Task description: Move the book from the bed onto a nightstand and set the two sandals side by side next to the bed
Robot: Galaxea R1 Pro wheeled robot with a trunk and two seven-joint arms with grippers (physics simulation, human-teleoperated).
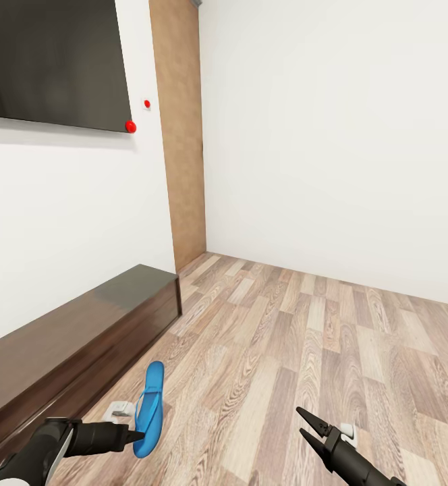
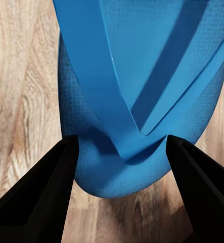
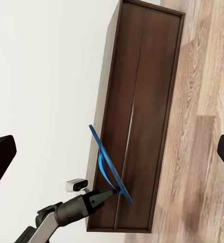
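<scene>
Carrying one blue sandal (image 1: 148, 409) in the left gripper (image 1: 138, 436), pinched at the end nearest the jaws, lifted off the wood floor (image 1: 305, 351) with sole facing down and far end pointing away from the fingertips; seen from the left wrist, sandal (image 2: 142, 96) lying between two black fingers (image 2: 41, 197) that stand apart on either side of its rounded end, straps meeting just ahead of the jaws; whether the pads truly clamp the sole cannot be told there, though the raised pose suggests a hold. Right gripper (image 1: 308, 423) spread wide with nothing between its jaws; from its wrist, sandal (image 3: 109, 167) visible as a thin blue edge beyond the left fingertips, in front of the long dark bench (image 3: 137, 116). No bed, book or second sandal in sight, so probably mid-carry. To do this well: keep the pinch steady and the arm low; avoid swinging the free end against the bench (image 1: 69, 331) beside the left jaws; turn toward the bed before lowering; set the sole flat, leaving room alongside for its mate; release only once resting.
</scene>
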